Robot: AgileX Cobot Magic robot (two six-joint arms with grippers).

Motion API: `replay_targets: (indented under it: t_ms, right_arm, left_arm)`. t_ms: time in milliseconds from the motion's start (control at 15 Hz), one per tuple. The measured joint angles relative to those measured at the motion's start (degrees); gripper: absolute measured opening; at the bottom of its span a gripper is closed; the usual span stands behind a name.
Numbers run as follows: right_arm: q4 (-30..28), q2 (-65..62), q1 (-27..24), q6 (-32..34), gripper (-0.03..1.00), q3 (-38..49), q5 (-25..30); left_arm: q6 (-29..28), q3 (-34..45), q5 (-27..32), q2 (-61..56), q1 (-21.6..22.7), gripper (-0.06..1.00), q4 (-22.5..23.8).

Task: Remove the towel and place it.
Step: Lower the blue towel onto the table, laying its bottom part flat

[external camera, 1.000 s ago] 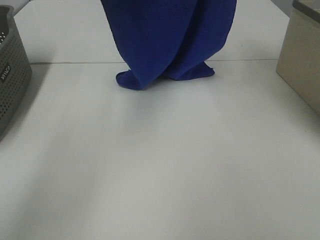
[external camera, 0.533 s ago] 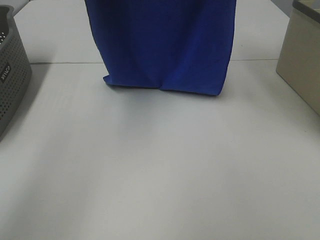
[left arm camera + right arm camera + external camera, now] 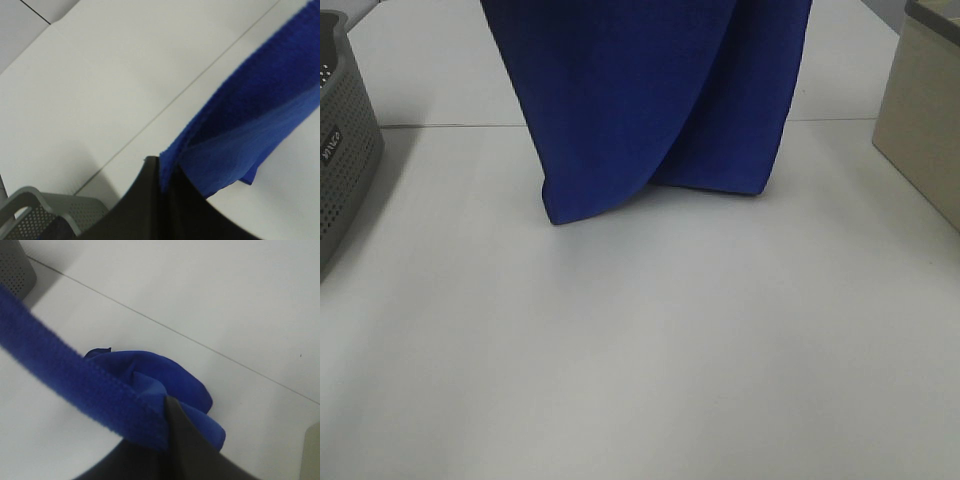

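Note:
The deep blue towel [image 3: 650, 100] hangs as a broad folded sheet from above the top of the exterior high view down to the white table [image 3: 640, 360]. Its lower corners sit near the table's middle line, and I cannot tell if they touch it. Neither gripper shows in that view. In the left wrist view my left gripper [image 3: 162, 170] is shut on the towel's [image 3: 250, 120] upper edge. My right gripper [image 3: 167, 415] is shut on the other end of the towel's [image 3: 75, 385] hem, with the cloth bunched below it.
A grey perforated basket [image 3: 340, 150] stands at the table's left edge, also seen under the left arm [image 3: 35, 215]. A beige box [image 3: 925, 110] stands at the right edge. A thin seam [image 3: 440, 126] crosses the table behind the towel.
The towel's lower end went from crumpled on the table to hanging flatter. Its lower edge has spread wider and come nearer the front.

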Motion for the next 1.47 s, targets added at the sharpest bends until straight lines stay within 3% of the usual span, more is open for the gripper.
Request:
replay_targets:
  t_ms: [267, 400, 733, 1000, 1467]
  right_arm:
    - [2.9, -5.8, 0.0, 0.0, 0.02, 13.1, 0.0]
    - [5.2, -12.2, 0.0, 0.0, 0.02, 25.4, -0.1]
    - [6.6, -21.9, 0.1, 0.0, 0.02, 38.9, -0.1]
    - [7.2, -29.3, 0.1, 0.4, 0.02, 40.3, -0.1]
    - [9.8, -34.3, 0.1, -0.2, 0.02, 40.3, -0.1]
  left_arm:
    - [1.8, 18.5, 0.0, -10.5, 0.0, 0.00, -4.0]
    - [2.5, 27.9, -0.1, -16.1, 0.0, 0.00, -6.1]
    - [1.5, 36.3, -0.3, -23.5, -0.1, 0.00, -11.4]
    - [1.3, 38.0, -0.3, -29.3, -0.2, 0.00, -17.4]
    - [1.4, 42.3, -0.7, -34.1, -0.2, 0.00, -17.2]
